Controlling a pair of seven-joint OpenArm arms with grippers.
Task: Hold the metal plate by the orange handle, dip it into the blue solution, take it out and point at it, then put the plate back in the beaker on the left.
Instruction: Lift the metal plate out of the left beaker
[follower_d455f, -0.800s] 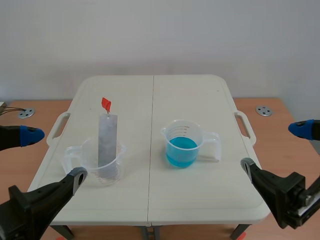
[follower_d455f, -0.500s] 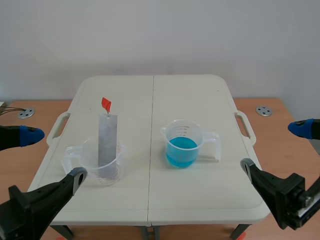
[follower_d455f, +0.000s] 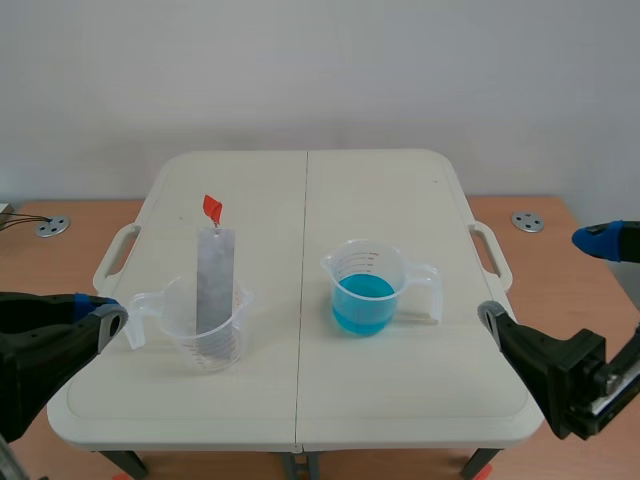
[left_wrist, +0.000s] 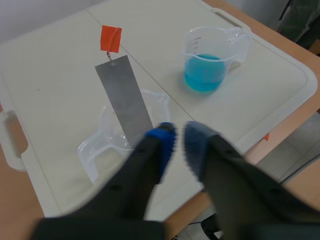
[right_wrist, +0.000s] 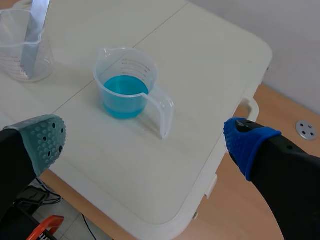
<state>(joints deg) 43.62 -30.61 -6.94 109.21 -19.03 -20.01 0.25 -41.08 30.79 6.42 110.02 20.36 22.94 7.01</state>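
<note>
A grey metal plate (follower_d455f: 215, 275) with an orange handle (follower_d455f: 212, 208) stands tilted in a clear beaker (follower_d455f: 207, 335) on the table's left half. A second clear beaker (follower_d455f: 366, 288) to the right holds blue solution. My left gripper (follower_d455f: 100, 312) is shut on nothing, low at the table's left edge, apart from the left beaker. In the left wrist view the plate (left_wrist: 124, 97) and its handle (left_wrist: 110, 37) lie just ahead of the closed gripper (left_wrist: 179, 142). My right gripper (right_wrist: 145, 142) is open, hovering at the table's right edge, away from the blue beaker (right_wrist: 125, 80).
The white folding table (follower_d455f: 380, 200) has carry handles (follower_d455f: 490, 255) at both sides, with a wooden desk top around it. Round metal plates (follower_d455f: 527, 221) sit beside the table. The right gripper (follower_d455f: 540, 280) hangs off the table's right front corner.
The left gripper's fingers, wide apart before, have come together. The right arm has barely shifted. Plate and beakers are unmoved.
</note>
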